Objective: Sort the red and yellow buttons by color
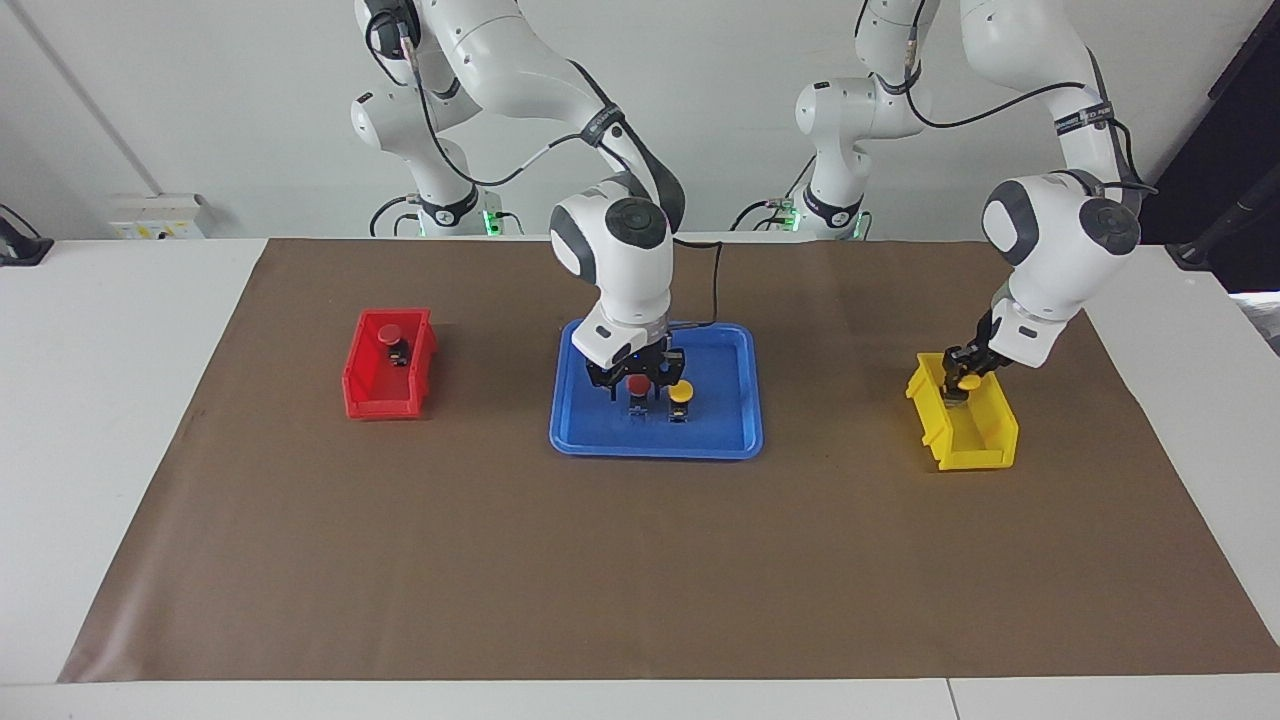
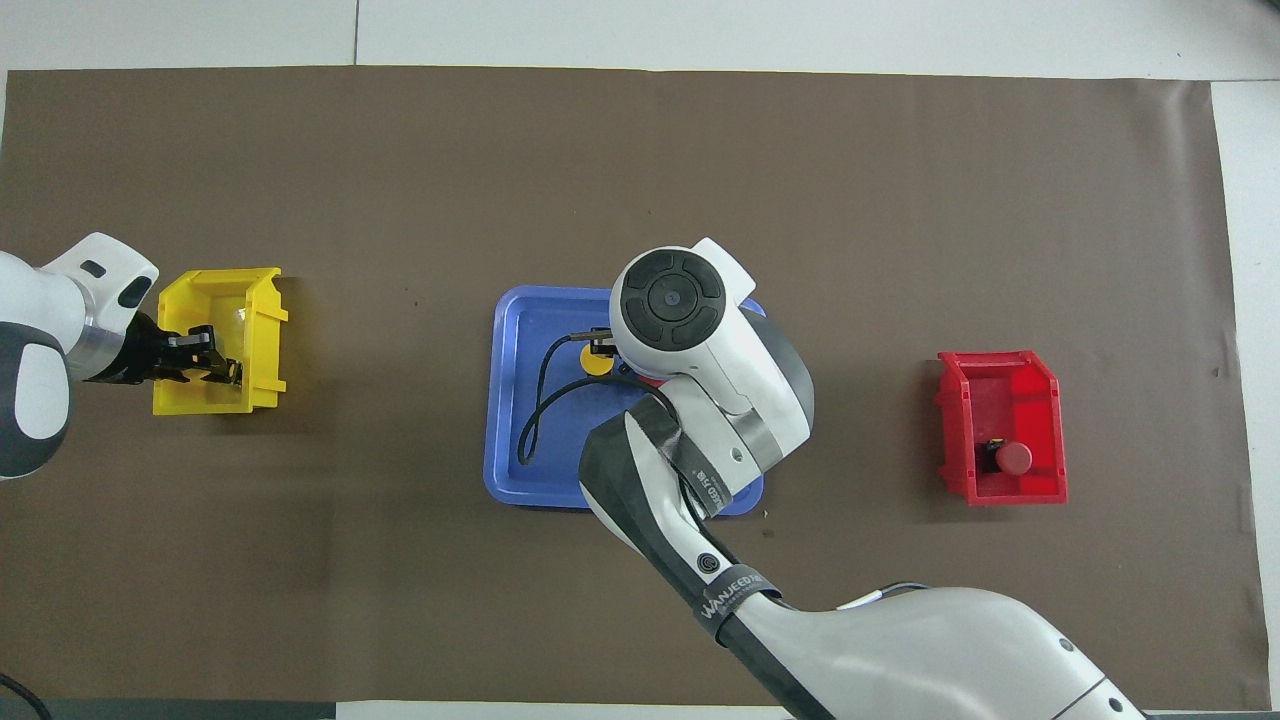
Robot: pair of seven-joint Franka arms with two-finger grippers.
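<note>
The right gripper (image 1: pixel 637 384) is still above the blue tray (image 1: pixel 720 440), its open fingers over a red button (image 1: pixel 637 384). Just beside this gripper, toward the left arm's end, a yellow button (image 1: pixel 681 392) stands in the same tray. The left gripper (image 1: pixel 966 381) reaches into the yellow bin (image 1: pixel 985 445) and grips a second yellow button (image 1: pixel 968 380). The red bin (image 1: pixel 372 385), toward the right arm's end, contains another red button (image 1: pixel 391 334). In the overhead view the right arm covers most of the tray, but most of the yellow cap is visible.
</note>
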